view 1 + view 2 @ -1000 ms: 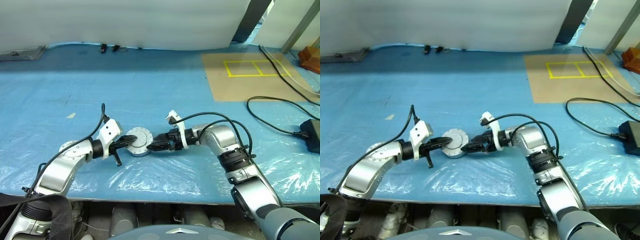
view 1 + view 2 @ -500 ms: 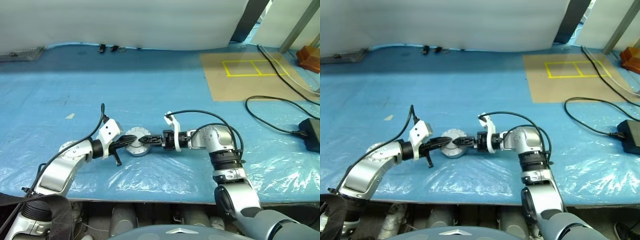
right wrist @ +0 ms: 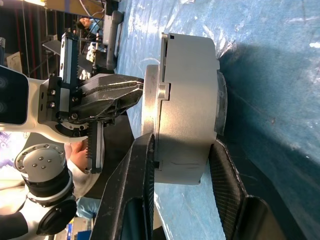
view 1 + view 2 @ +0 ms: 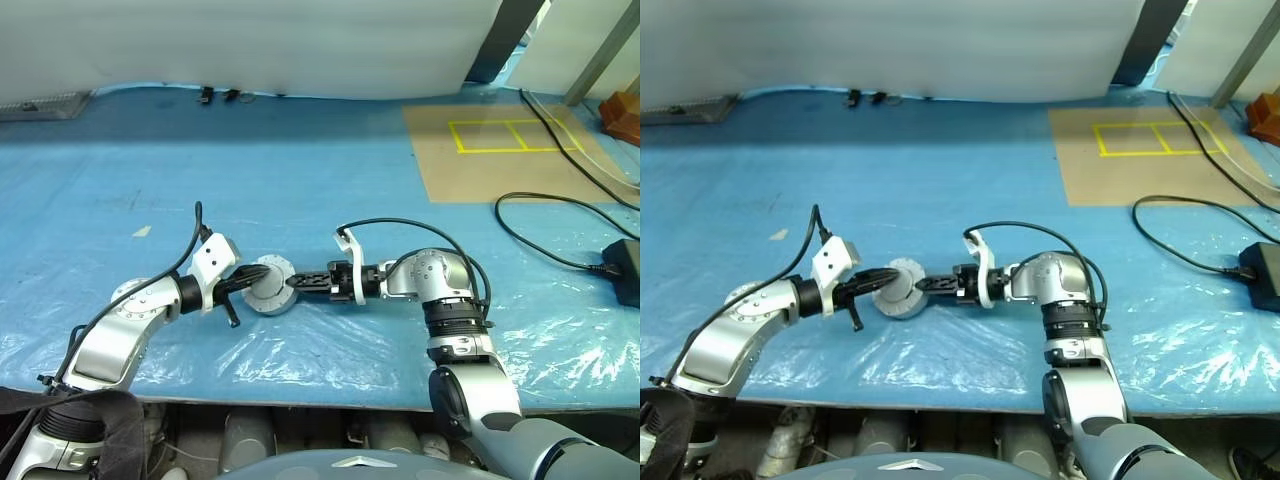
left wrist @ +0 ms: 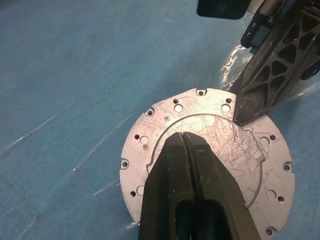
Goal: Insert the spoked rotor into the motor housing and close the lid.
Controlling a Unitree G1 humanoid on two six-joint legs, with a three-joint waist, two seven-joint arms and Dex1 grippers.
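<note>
- Right pincer (image 4: 924, 286) of mine is clamped round the closed motor housing (image 3: 186, 107); left one (image 4: 878, 281), shut, presses its lid (image 5: 210, 160).
- Blue plastic sheet (image 4: 300, 180) covers the table, cardboard panel (image 4: 500, 150) at back.

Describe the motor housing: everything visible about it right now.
The motor housing is a round, silver-grey metal puck on the blue plastic sheet, lid closed. The lid's plain face is scratched, with small holes around its rim. The left tool, shut, presses on that face; the right tool straddles it, one finger on the lid, one underneath.
</note>
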